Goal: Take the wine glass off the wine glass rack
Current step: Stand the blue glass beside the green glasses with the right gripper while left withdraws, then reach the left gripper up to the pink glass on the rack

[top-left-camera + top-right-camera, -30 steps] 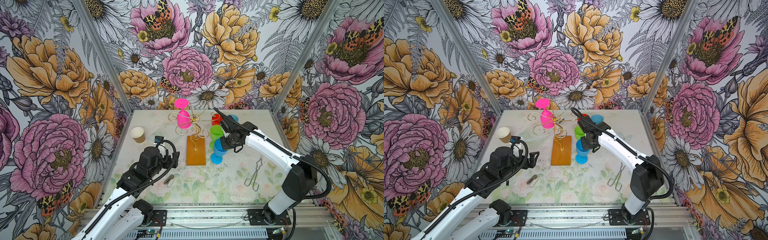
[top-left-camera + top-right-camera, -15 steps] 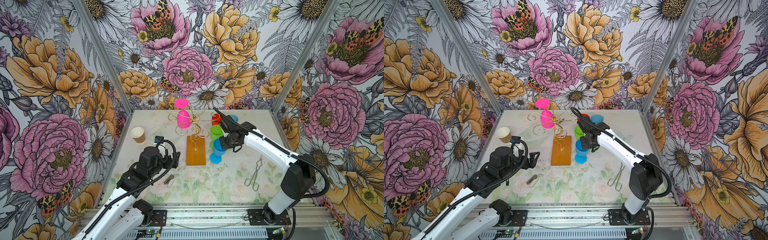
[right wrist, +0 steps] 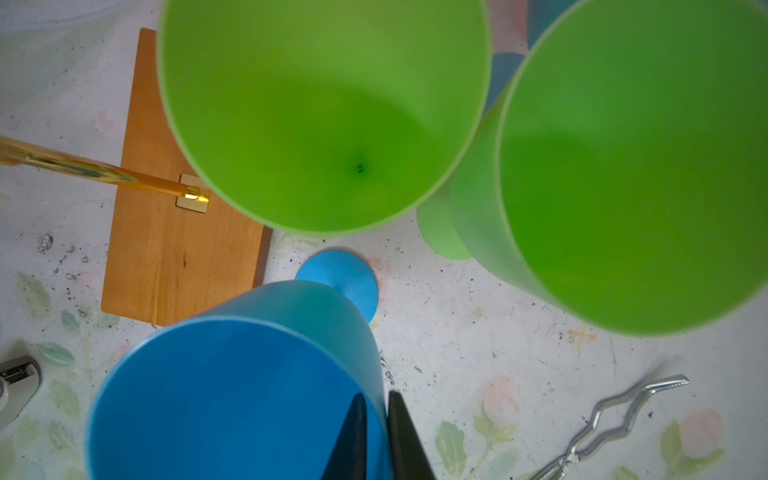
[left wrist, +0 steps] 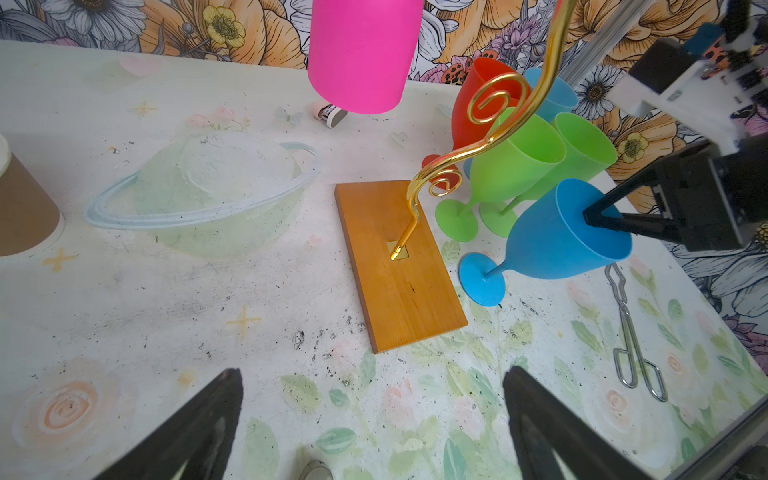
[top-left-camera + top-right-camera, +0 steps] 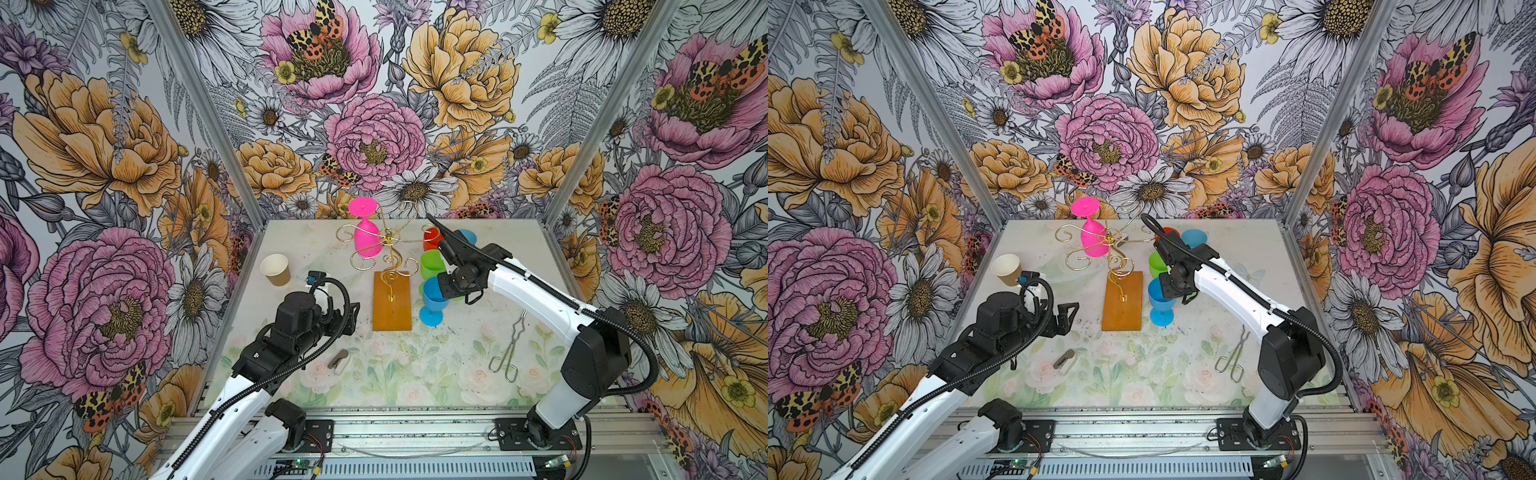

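One blue wine glass is standing on the bench just right of the wine glass rack, with my right fingers slightly parted around its rim. My left fingers are idling wide apart. Withdrawing sideways now risks tipping it into the green glasses.

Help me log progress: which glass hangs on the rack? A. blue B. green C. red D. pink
D: the pink glass hangs foot up from the wire arms of the rack.
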Robot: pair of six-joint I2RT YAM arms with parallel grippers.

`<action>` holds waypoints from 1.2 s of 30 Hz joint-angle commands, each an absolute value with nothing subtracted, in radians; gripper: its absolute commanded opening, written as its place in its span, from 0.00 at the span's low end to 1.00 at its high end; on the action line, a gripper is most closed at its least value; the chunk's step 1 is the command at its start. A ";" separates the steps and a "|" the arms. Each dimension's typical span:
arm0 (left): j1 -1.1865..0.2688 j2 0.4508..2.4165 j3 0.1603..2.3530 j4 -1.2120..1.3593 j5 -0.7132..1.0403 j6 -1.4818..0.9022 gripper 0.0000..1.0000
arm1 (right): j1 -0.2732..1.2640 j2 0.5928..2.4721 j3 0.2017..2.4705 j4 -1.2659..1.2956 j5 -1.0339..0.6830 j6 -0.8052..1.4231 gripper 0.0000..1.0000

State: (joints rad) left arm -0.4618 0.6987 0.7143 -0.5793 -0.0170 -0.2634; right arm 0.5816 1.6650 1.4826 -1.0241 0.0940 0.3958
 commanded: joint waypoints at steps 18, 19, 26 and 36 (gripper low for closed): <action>-0.436 0.681 0.718 -0.553 0.027 -0.274 0.99 | 0.584 1.666 1.473 -0.969 0.017 0.408 0.14; -0.435 0.682 0.718 -0.553 0.028 -0.273 0.99 | 0.584 1.664 1.473 -0.969 0.017 0.408 0.15; -0.377 0.672 0.725 -0.554 0.066 -0.311 0.99 | 0.574 1.617 1.473 -0.970 0.019 0.402 0.33; -0.100 0.693 0.818 -0.565 0.347 -0.396 0.99 | 0.482 1.485 1.471 -0.965 -0.058 0.383 0.56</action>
